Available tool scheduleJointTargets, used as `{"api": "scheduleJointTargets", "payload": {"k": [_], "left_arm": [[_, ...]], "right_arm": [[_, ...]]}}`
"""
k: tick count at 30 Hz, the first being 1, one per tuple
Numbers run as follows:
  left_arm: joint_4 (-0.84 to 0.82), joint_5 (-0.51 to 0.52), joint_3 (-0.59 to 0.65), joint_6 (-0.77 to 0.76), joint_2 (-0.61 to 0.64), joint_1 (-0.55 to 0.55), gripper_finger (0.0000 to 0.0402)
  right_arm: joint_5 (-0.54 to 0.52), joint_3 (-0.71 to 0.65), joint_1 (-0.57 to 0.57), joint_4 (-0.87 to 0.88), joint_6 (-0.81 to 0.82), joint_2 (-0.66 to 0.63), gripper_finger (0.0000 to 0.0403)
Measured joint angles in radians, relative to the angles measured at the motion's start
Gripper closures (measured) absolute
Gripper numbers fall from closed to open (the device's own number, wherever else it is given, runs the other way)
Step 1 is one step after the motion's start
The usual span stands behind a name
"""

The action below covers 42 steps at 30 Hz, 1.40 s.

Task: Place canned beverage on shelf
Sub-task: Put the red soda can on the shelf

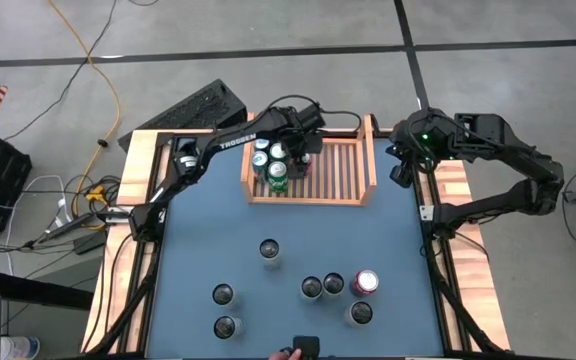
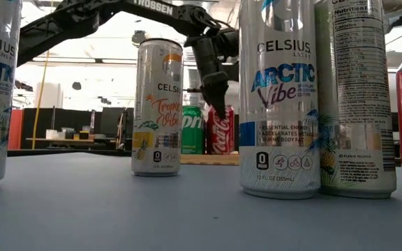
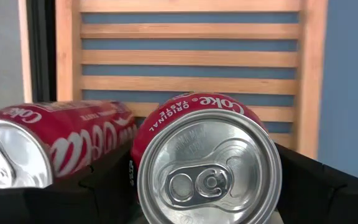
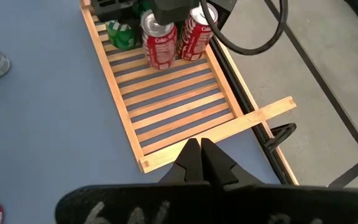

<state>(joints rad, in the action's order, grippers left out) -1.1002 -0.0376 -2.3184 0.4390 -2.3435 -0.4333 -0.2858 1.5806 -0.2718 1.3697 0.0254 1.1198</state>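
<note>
Filling the left wrist view, a red Coke can (image 3: 207,158) stands upright between the left gripper's (image 1: 299,160) fingers, which are closed around it over the shelf (image 1: 343,165). It sits on the slatted base just beside a second Coke can (image 4: 196,31) and a green can (image 1: 278,180). Loose cans (image 1: 313,288) stand on the blue worktop (image 1: 198,240). Off to the shelf's side, the right gripper (image 4: 201,163) waits, its fingers pressed shut on nothing.
</note>
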Motion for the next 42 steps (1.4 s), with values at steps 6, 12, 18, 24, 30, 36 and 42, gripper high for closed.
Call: {"api": "scheduleJointTargets", "payload": {"k": [6, 12, 18, 24, 30, 36, 42], "left_arm": [[-0.023, 0.019, 0.0, 0.025, -0.014, -0.015, 0.0116], [-0.023, 0.02, -0.002, 0.052, -0.016, -0.021, 0.0116], [0.001, 0.022, -0.002, 0.055, -0.017, -0.02, 0.0097], [0.017, 0.064, -0.002, 0.049, -0.014, -0.014, 0.0047], [0.008, 0.076, -0.002, 0.046, -0.014, -0.011, 0.0047], [-0.019, 0.096, -0.028, 0.046, -0.014, -0.006, 0.0046], [-0.026, 0.14, -0.038, 0.057, 0.017, -0.005, 0.0045]], "right_arm": [[0.0, 0.0, 0.001, 0.0, 0.0, 0.0, 0.0403], [-0.001, 0.0, 0.001, 0.0, 0.0, 0.0, 0.0403], [-0.002, 0.0, 0.001, 0.0, 0.0, 0.0, 0.0403], [-0.006, 0.0, 0.001, 0.0, 0.0, 0.0, 0.0403], [-0.006, 0.0, 0.001, 0.0, 0.001, 0.0, 0.0403], [-0.006, 0.0, 0.001, 0.0, 0.001, 0.0, 0.0403], [-0.006, 0.0, 0.001, 0.01, 0.001, 0.0, 0.0403]]}}
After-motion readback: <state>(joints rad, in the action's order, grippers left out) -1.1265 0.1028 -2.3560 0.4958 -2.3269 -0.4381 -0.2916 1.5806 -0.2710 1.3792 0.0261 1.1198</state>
